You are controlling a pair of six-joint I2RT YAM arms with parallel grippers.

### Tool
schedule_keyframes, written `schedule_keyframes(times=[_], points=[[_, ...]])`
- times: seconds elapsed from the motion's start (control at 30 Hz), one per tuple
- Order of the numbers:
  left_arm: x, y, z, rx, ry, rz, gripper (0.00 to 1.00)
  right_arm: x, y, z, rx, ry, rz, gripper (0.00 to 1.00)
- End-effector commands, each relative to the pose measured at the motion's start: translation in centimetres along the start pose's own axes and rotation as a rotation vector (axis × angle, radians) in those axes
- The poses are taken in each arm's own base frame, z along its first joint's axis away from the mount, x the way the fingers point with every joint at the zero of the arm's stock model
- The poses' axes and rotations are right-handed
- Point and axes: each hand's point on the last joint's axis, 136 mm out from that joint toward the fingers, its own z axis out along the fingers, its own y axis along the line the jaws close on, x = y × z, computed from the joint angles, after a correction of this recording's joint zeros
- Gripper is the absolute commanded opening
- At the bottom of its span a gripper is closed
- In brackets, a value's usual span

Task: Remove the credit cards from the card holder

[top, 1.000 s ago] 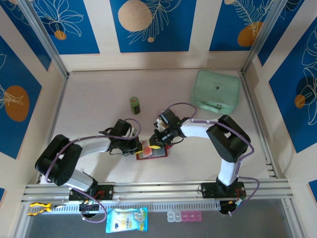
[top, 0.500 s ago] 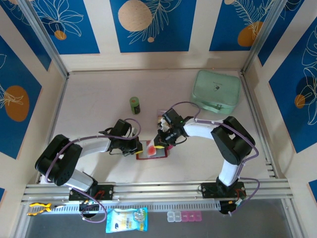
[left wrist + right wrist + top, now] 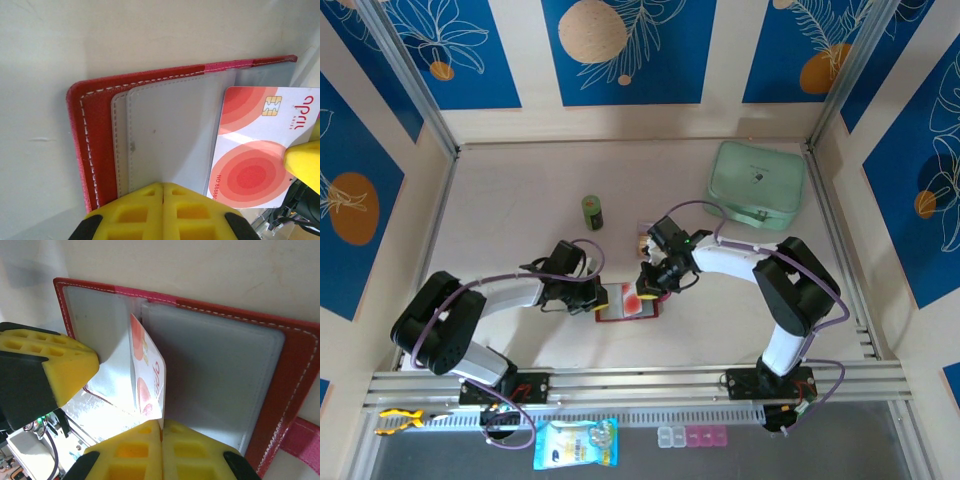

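Credit card [image 3: 148, 371] pinched in R gripper [image 3: 161, 428], tilted over open card holder [image 3: 296, 371]

A mint-green pouch [image 3: 756, 184] was set in the table's [image 3: 520, 180] far right corner. A small green jar [image 3: 592, 211] was placed mid-table.

On the credit card [image 3: 252, 150] just right of the left gripper [image 3: 163, 190], a word like "april" sits by the chip. "NO-8888…" runs along the edge nearest those fingers.
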Motion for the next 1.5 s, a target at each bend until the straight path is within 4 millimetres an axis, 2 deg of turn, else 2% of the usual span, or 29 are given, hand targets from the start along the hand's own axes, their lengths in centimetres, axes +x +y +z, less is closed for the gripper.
schedule_keyframes(times=[0.0, 0.43, 0.67, 0.97, 1.23, 1.47], points=[[0.3, 0.4, -0.2, -0.031, 0.006, 0.004, 0.0, 0.3, -0.1, -0.7, 0.049, -0.004, -0.011, 0.07], [0.1, 0.0, 0.2, -0.012, 0.01, 0.004, 0.0, 0.4, 0.2, -1.3, 0.101, -0.013, -0.03, 0.07], [0.0, -0.7, 0.8, 0.041, 0.016, -0.007, 0.0, 0.5, -0.1, -0.6, 0.122, 0.003, -0.027, 0.06], [0.1, -0.8, 1.0, 0.054, 0.019, -0.009, 0.0, 0.5, 0.4, -0.5, 0.112, 0.006, -0.033, 0.06], [0.0, -0.8, 0.8, 0.046, 0.011, -0.007, 0.0, -0.3, 1.5, -3.3, 0.102, -0.04, -0.114, 0.06], [0.0, -0.9, 0.4, 0.04, 0.004, 0.001, 0.0, -0.9, 1.6, -7.3, 0.133, -0.051, -0.353, 0.05]])
